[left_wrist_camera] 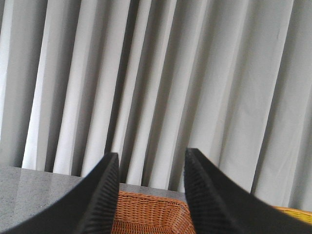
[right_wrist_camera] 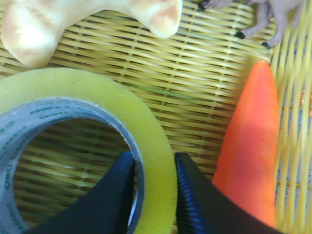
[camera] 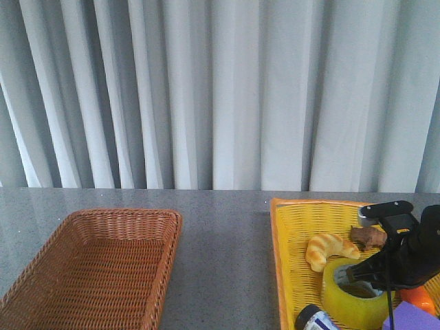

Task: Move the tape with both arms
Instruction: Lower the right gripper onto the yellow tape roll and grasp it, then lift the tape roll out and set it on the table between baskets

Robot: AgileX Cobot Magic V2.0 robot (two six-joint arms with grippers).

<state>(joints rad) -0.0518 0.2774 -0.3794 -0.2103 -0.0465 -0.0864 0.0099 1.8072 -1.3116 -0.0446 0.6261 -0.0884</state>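
Observation:
The yellow tape roll [camera: 342, 301] lies flat in the yellow woven tray [camera: 289, 227] at the front right. My right gripper [camera: 361, 273] reaches down onto its right side. In the right wrist view the right gripper [right_wrist_camera: 153, 161] straddles the wall of the tape [right_wrist_camera: 97, 90]: one finger is inside the printed core, the other against the yellow outside, and both press on it. My left gripper [left_wrist_camera: 152, 158] is open and empty, held up in front of the brown basket [left_wrist_camera: 151, 212]. The left arm does not show in the front view.
The tray also holds a croissant [camera: 328, 247], a brown toy animal [camera: 368, 236], an orange carrot [right_wrist_camera: 248, 146] close beside the tape, a purple block [camera: 412, 320] and a dark round item [camera: 313, 320]. The brown wicker basket [camera: 103, 261] stands at the front left. Grey curtains hang behind.

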